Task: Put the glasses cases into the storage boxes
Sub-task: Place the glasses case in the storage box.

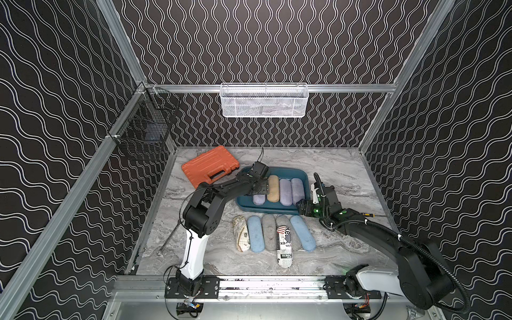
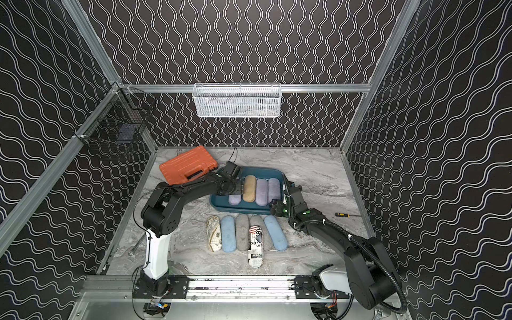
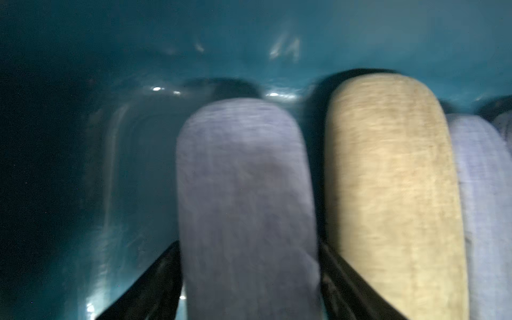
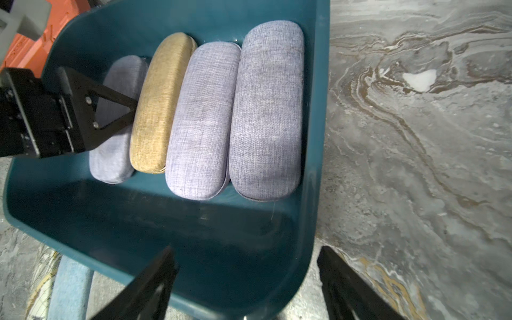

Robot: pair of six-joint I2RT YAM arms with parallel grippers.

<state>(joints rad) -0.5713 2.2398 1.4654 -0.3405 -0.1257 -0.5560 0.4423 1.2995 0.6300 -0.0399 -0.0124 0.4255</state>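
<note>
Tray (image 4: 313,166) is showing smooth, glossy teal plastic. Lilac cases (image 4: 266,110) and tan case (image 4: 158,105) are wearing coarse, matt woven cloth; grey cases (image 1: 270,232) are looking like fuzzy felt. Tool case (image 1: 209,166) is showing ribbed orange plastic. Counter (image 4: 415,166) is showing a smooth, faintly glossy marbled stone finish.

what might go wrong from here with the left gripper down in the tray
1. A finger of the left gripper sits between the lilac case it flanks and the tan case. Lifting out could drag or tip either one.
2. The right gripper, open, straddles a corner of the tray. A sideways move might shove the tray.
</note>
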